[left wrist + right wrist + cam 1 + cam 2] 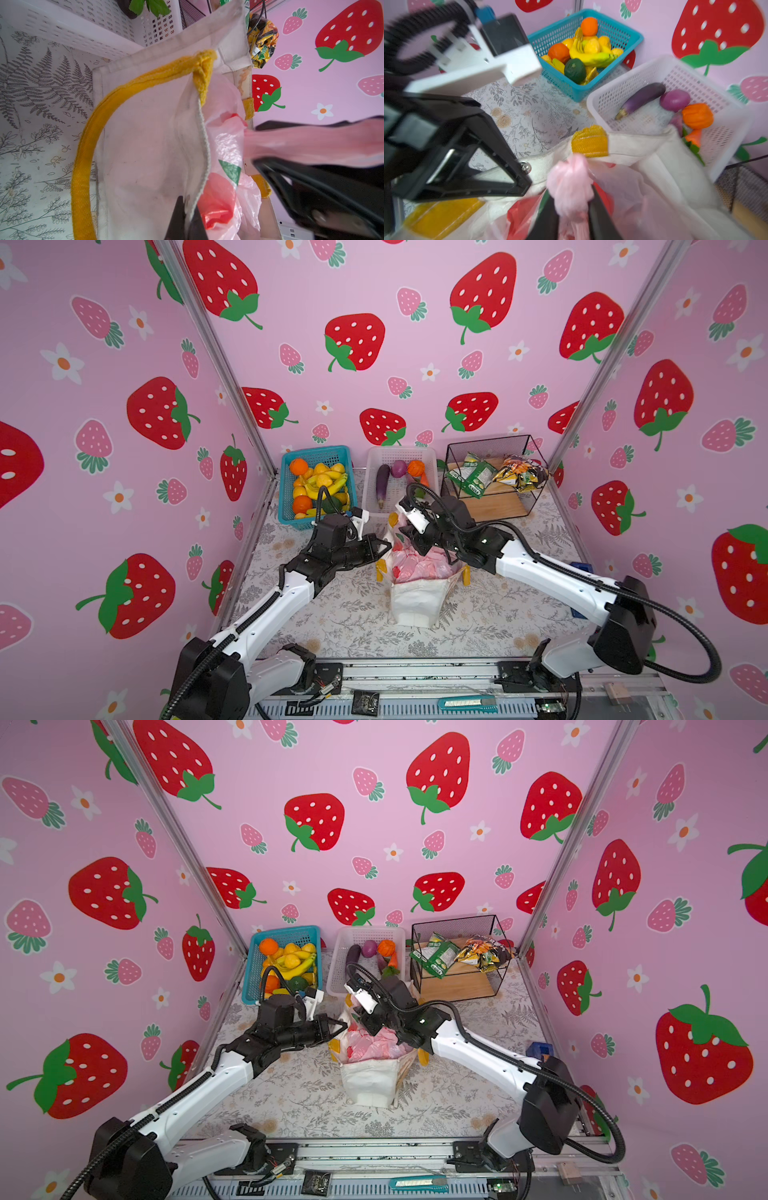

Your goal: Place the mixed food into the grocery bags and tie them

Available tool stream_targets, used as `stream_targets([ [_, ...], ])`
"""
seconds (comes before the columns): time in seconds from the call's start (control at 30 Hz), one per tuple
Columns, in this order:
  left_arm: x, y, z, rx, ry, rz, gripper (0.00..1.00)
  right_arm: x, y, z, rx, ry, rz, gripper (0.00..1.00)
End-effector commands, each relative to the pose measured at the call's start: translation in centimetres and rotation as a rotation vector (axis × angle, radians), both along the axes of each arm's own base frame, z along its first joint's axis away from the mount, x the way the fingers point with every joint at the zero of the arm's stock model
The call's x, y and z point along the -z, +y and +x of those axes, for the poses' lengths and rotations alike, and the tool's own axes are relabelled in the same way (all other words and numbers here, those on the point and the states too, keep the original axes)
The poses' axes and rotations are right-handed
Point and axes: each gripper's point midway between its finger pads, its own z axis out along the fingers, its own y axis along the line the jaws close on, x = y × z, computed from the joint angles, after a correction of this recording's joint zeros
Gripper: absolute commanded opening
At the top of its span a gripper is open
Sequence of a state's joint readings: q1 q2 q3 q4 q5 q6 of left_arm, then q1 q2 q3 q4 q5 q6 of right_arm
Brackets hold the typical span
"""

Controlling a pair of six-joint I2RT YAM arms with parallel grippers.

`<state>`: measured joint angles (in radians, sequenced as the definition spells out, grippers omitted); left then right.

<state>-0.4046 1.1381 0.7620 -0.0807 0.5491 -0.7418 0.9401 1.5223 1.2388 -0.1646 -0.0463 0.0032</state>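
the left gripper is pressed together on the top edge of the cream tote and holds that side up. the right gripper is pinching the bunched-up handle of the pink bag, and the handle is pulled tight. the pink bag sits inside the tote. the tote stands in the middle of the bench. red patches show on the pink plastic, but i cannot tell if they are pictures or food.

the pink bag looks thin, light and slippery. it will crumple and could rip if pulled hard, so it is best held by the bunched handles with a soft pull. the tote is soft cloth and flops over, so hold its edge or a yellow strap.

behind the tote, the toy veggies lie in the white basket. the purple eggplant looks smooth and hard, so grab it across the middle. the snack packets in the wire basket look crinkly and puffy, so pinch a flat corner.
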Motion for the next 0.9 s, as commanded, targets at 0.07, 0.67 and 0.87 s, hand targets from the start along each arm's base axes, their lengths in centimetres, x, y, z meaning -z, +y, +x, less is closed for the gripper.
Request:
stream_targets([
  [0.07,-1.4,0.3,-0.6,-0.003,-0.027,0.019,0.0,6.0,-2.2,0.5,0.02,0.151,-0.055,0.01],
  [0.67,-3.4,1.4,0.4,-0.074,-0.112,0.036,0.47,-2.8,-6.8,0.3,0.07,0.083,0.116,0.66],
  [0.87,-5.5,5.5,1.6,-0.245,-0.232,0.156,0.66,-7.0,-17.9,5.3,0.481,-0.093,0.162,0.9],
])
